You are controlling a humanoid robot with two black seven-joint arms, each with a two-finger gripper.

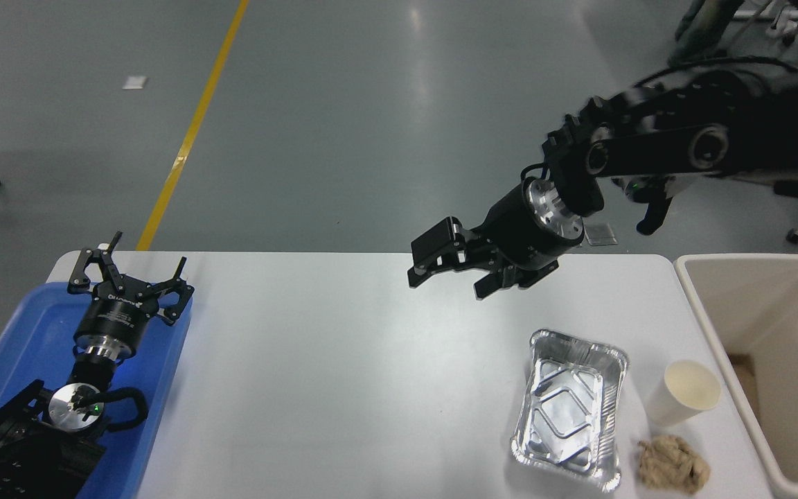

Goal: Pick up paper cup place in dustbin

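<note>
The paper cup (683,392) is small, white and tapered, and stands upright near the table's right side, just left of the dustbin (738,262). The dustbin is a large beige bin past the table's right edge, with something brown inside. My right gripper (451,272) is open and empty. It hangs high above the table's far middle, well left of and beyond the cup, with the arm coming in from the upper right. My left gripper (132,267) is open and parked at the lower left over a blue tray (25,333).
A rectangular foil tray (571,407) lies just left of the cup. A crumpled brown paper wad (672,464) lies in front of the cup near the table's front edge. A person's legs and chair legs show at the top right.
</note>
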